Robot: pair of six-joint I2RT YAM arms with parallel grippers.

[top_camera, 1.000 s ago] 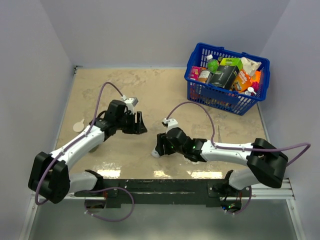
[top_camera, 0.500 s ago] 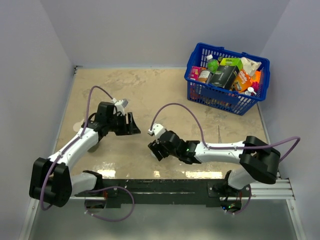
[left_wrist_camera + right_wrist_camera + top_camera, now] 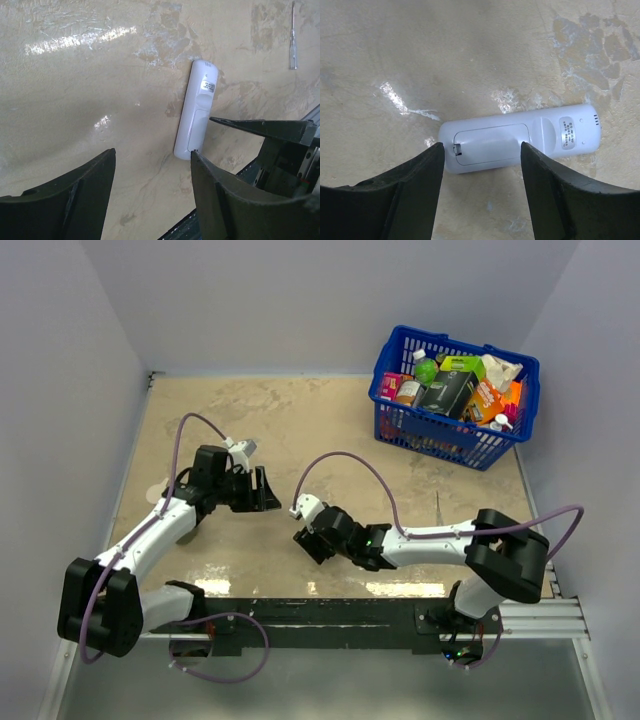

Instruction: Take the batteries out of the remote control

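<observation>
The remote control [image 3: 520, 137] lies flat on the table with its back face up and its battery cover closed. It also shows in the left wrist view [image 3: 196, 116]. The batteries are hidden under the cover. My right gripper [image 3: 481, 150] is open and hovers over the cover end, one finger on each side, touching nothing. In the top view the right gripper [image 3: 304, 540] hides the remote. My left gripper [image 3: 152, 155] is open and empty, above bare table a short way left of the remote; it also shows in the top view [image 3: 264, 490].
A blue basket [image 3: 440, 435] full of groceries stands at the back right. A thin screwdriver-like tool [image 3: 293, 35] lies on the table right of the remote, also seen in the top view [image 3: 437, 508]. A small pale disc [image 3: 157, 493] lies near the left wall.
My right gripper has turned and now stands over the remote's cover end. My left gripper drew back to the left, away from the middle, then held still.
</observation>
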